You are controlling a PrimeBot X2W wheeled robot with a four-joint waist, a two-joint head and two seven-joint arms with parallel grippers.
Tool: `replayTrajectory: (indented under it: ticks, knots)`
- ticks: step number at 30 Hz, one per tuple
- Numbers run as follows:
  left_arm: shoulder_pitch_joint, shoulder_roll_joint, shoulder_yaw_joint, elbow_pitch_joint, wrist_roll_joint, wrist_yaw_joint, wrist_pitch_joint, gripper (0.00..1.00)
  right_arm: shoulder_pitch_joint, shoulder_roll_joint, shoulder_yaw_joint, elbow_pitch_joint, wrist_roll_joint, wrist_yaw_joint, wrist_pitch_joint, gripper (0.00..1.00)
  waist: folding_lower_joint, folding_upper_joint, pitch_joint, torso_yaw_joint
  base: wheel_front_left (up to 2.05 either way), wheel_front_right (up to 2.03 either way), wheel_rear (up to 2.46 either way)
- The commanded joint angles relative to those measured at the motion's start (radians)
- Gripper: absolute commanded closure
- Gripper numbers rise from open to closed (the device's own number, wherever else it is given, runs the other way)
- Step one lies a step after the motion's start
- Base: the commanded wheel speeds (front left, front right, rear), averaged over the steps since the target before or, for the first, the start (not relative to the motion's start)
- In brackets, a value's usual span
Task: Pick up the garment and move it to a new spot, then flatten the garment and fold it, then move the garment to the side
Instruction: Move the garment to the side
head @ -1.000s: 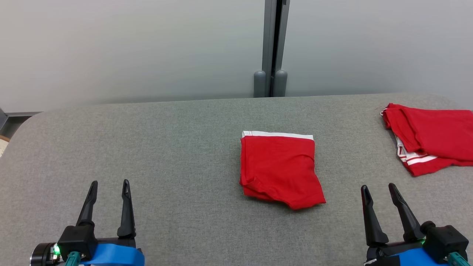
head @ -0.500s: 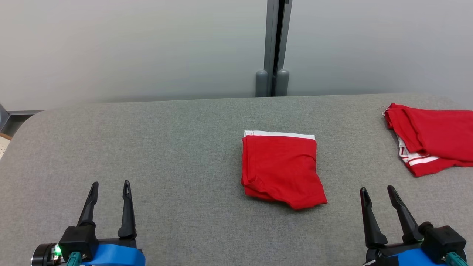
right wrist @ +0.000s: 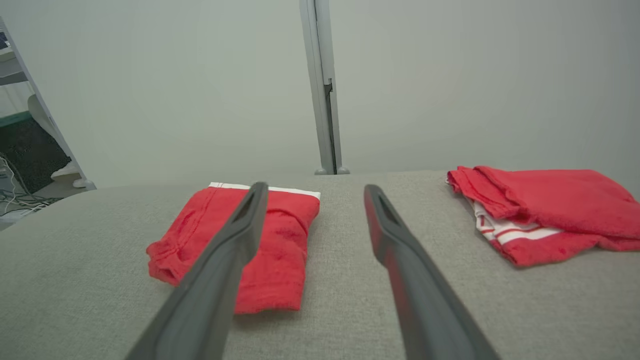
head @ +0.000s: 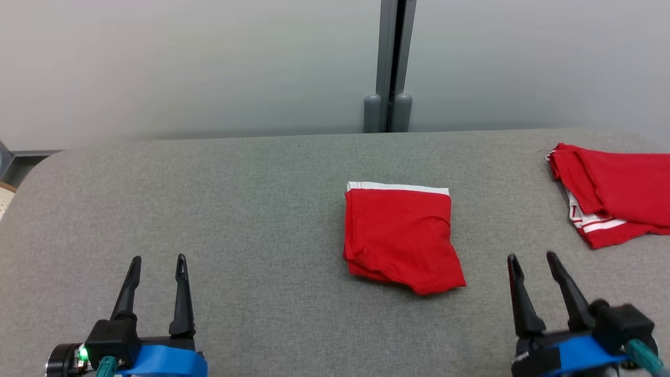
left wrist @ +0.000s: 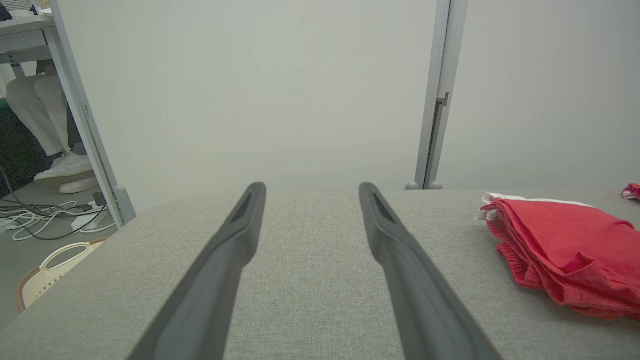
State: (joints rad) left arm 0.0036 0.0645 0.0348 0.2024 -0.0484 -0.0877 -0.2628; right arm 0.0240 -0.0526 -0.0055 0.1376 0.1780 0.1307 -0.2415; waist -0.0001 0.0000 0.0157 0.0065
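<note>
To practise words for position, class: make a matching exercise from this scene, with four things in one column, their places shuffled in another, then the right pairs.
Things:
1. folded red garment
2. striped red pile
3. grey post
4. cream basket

Places:
A. low down, off the left end of the table
B. middle of the table
C. behind the table's far edge
D. at the table's right edge

Pairs: 1-B, 2-D, 3-C, 4-A

- Second red garment [head: 617, 183]: right part cut off by the head view's right edge; a mere red sliver at the left wrist view's right edge.
- Folded red garment [right wrist: 285, 250]: a diagonal strip hidden behind a finger of the right pincer [right wrist: 315, 186]; right end cut off in the left wrist view.
- Person [left wrist: 30, 110]: pale-trousered legs and white shoes, the rest hidden behind the desk and the wall panel's frame.
- Basket [left wrist: 52, 274]: partly hidden behind the table [left wrist: 310, 280].
</note>
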Motion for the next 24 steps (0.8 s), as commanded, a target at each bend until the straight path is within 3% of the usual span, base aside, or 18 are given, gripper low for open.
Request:
replayTrajectory:
  ticks: [1, 11, 24]
  knots:
    - [-0.015, 0.0, -0.002, -0.004, -0.001, 0.003, -0.003, 0.0, -0.041, -0.003, 0.006, 0.006, -0.006, 0.0, 0.006, 0.0, 0.0001, 0.0, 0.012, 0.003, 0.0, 0.0, 0.0]
    - [-0.089, -0.003, -0.03, -0.005, -0.004, -0.007, -0.003, 0.0, -0.375, -0.059, 0.082, 0.179, -0.009, 0.0, 0.064, 0.0, 0.0001, 0.0, 0.113, 0.052, 0.0, 0.0, 0.0]
    - [-0.148, -0.01, -0.052, -0.007, -0.017, -0.002, -0.003, 0.0, -0.528, -0.081, 0.078, 0.562, 0.008, 0.0, 0.027, 0.0, 0.0001, 0.0, 0.215, 0.127, 0.0, 0.0, 0.0]
